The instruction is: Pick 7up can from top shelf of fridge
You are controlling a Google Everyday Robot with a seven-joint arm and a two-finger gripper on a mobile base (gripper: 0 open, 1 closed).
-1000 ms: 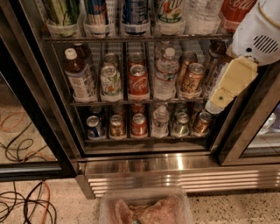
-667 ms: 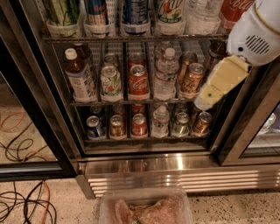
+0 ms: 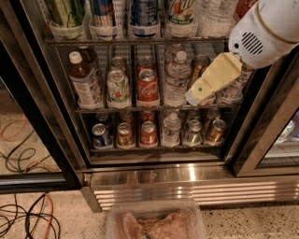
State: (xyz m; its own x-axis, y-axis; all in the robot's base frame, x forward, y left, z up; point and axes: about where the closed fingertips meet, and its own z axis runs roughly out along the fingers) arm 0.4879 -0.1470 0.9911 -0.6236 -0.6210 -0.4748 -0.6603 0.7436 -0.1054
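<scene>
Hand [image 3: 197,94] hangs low on the right, at the end of the white arm [image 3: 264,32], a cream plastic paddle in front of the middle rack [image 3: 140,109]. I cannot tell whether it is open or closed, and nothing shows in its grasp. Behind it stands the fridge [image 3: 187,176], with black frames, dark wire racks and a ribbed stainless base. The top shelf [image 3: 117,41] is fronted by white plastic cup-like holders [image 3: 103,31]. The 7up can [image 3: 181,11] stands in one of them, up and to the left of the hand and well apart from it, with only its lower body in view. I would say this is the approach, before any grasp. The next move calls for lifting the hand a full rack higher, shifting it left and squaring it to the can. It is a smooth, thin-walled metal cylinder seated in a rimmed cup, close between a blue can [image 3: 144,11] and a clear bottle [image 3: 212,14], so there is little room on either side.
</scene>
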